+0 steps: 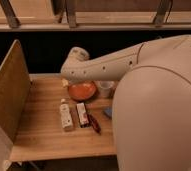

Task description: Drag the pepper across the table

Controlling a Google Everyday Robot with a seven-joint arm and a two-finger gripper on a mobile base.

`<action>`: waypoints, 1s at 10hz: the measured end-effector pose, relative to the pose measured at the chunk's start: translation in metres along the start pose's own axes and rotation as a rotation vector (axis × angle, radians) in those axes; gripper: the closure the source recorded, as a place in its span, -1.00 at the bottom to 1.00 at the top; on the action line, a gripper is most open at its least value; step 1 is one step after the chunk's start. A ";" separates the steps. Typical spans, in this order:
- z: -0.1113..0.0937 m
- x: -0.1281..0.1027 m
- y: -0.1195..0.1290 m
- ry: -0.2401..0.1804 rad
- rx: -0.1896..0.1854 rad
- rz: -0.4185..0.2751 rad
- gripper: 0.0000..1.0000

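The pepper (94,123) lies near table (39,137) front edge; gripper unseen.

Arm (109,62) — smooth cream-white shell, tapered tube, row of small dark holes along side. Rounded joint cap (79,53). Bulky domed housing (159,110) — same cream-white. Gripper out of view.

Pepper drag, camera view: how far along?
Done: nothing that shows; the pepper lies untouched near the front edge of the table, beside a red-and-white packet. In hand: nothing on the pepper; the arm is folded over the back of the table above the bowl, its tool out of view. Left: bring the tool down to the pepper and drag it.
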 end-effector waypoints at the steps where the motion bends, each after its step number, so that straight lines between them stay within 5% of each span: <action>1: 0.014 0.024 -0.005 0.043 -0.013 0.058 -0.60; 4: 0.036 0.060 0.016 0.111 -0.083 0.113 -0.60; 6: 0.041 0.075 0.021 0.149 -0.093 0.096 -0.60; 10: 0.031 0.108 0.007 0.243 -0.039 0.029 -0.60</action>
